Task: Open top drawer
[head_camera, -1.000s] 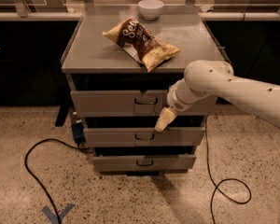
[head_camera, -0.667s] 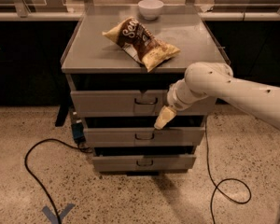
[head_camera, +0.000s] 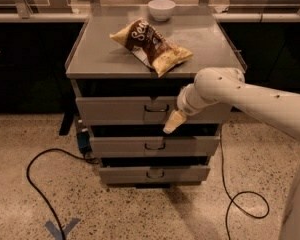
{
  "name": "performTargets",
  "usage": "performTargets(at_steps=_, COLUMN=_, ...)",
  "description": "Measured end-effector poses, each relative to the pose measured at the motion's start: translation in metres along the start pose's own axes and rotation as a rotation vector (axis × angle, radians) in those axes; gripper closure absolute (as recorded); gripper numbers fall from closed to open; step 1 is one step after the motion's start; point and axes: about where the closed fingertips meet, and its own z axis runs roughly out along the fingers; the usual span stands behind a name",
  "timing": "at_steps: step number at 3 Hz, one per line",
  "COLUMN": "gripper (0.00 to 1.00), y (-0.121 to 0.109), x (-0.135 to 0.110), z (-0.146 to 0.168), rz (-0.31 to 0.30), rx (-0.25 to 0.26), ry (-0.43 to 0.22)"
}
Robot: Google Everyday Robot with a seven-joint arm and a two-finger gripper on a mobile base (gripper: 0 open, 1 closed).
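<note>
The top drawer (head_camera: 115,110) is the widest, tallest-fronted of three grey drawers in the cabinet. Its front stands level with the cabinet face and a small dark wire handle (head_camera: 156,108) sits at its centre. My white arm reaches in from the right. The gripper (head_camera: 172,123) hangs in front of the drawer front, just right of and slightly below the handle, its cream tip pointing down-left over the gap above the middle drawer (head_camera: 120,146).
A brown and yellow chip bag (head_camera: 151,45) and a white bowl (head_camera: 161,9) lie on the cabinet top (head_camera: 100,54). The bottom drawer (head_camera: 125,174) sits below. Black cables (head_camera: 40,184) trail on the speckled floor left and right (head_camera: 242,199). Dark counters stand behind.
The gripper has shifted slightly left, closer to the top drawer's handle. The drawer has not moved.
</note>
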Motion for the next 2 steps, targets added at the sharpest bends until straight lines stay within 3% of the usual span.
performTargets(at_steps=1, gripper=0.0, y=-0.006, x=0.002, z=0.018, rz=0.031, rx=-0.049, ry=0.026)
performTargets(at_steps=2, gripper=0.0, y=0.0, x=0.012, z=0.026, rz=0.066, rx=-0.137, ry=0.051)
